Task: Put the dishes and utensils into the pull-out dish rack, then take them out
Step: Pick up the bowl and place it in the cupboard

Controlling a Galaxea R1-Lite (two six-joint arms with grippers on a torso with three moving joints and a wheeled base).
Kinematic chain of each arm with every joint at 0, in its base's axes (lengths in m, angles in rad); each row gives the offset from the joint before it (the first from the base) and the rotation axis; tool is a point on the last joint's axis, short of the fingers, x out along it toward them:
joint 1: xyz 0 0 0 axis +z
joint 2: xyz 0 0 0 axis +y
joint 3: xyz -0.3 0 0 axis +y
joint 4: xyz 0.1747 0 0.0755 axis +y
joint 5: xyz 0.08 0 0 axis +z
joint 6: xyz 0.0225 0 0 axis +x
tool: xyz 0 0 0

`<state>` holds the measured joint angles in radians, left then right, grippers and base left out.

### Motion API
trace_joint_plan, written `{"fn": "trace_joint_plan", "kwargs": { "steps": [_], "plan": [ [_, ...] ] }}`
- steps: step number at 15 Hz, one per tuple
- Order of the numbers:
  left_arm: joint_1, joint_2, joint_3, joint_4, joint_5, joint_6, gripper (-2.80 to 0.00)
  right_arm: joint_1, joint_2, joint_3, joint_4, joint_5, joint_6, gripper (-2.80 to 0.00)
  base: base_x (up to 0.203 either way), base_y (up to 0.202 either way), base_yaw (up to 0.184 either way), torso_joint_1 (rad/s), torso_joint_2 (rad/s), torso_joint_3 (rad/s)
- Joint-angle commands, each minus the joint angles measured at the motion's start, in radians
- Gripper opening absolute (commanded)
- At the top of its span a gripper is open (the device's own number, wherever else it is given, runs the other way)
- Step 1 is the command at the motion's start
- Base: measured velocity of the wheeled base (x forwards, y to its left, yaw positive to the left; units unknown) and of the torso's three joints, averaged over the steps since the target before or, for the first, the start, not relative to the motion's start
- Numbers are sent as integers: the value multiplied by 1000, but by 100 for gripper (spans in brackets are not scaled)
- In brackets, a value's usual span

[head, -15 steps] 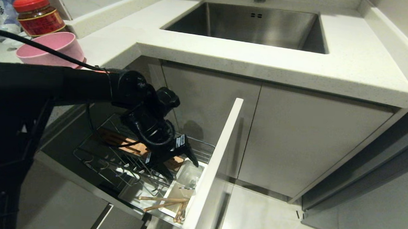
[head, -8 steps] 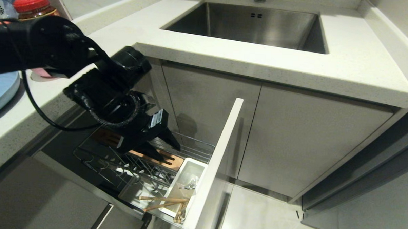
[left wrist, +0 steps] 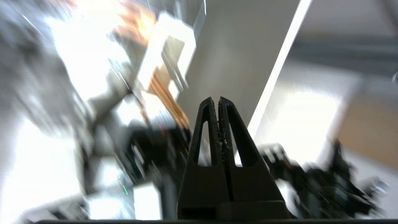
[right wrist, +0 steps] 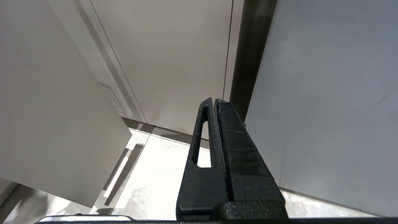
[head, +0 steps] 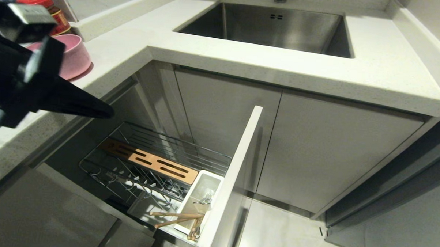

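While your left gripper [head: 105,113] hangs with fingers pressed together and empty, the pink bowl [head: 70,54] sits upright on the bench just behind them: light, probably slick, best pinched at its rim. Well below the fingers, the stiff chopsticks [head: 176,217] lean in the utensil bin [head: 199,190], free ends jutting over its edge, away from the rack's front panel [head: 236,168].

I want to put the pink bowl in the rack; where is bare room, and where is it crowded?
Free: the rack's wire floor between the wooden strip and the cabinet, and the prong rows before the strip. Crowded: the white bin by the front panel, where chopsticks and fork are.
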<state>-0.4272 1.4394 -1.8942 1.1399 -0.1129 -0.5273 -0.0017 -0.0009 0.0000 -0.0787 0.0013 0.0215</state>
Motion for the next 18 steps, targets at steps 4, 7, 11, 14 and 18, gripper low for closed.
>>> {"fn": "trace_joint_plan", "kwargs": {
  "steps": [4, 7, 11, 14, 18],
  "plan": [
    [191, -174, -40, -142, 192, 290, -280, 0, -1, 26, -1, 0, 0, -280, 0, 0, 0, 0, 0, 0],
    [282, -174, -40, -224, 215, 426, 0, 0, -1, 26, 0, 0, 0, -280, 0, 0, 0, 0, 0, 0],
    [284, -105, -33, -318, 217, 467, 0, 0, -1, 26, -1, 0, 0, -280, 0, 0, 0, 0, 0, 0],
    [286, -23, -33, -357, 217, 507, 0, 0, -1, 26, -1, 0, 0, -280, 0, 0, 0, 0, 0, 0],
    [296, 79, -32, -423, 216, 536, 0, 0, -1, 26, 0, 0, 0, -280, 0, 0, 0, 0, 0, 0]
  ]
}}
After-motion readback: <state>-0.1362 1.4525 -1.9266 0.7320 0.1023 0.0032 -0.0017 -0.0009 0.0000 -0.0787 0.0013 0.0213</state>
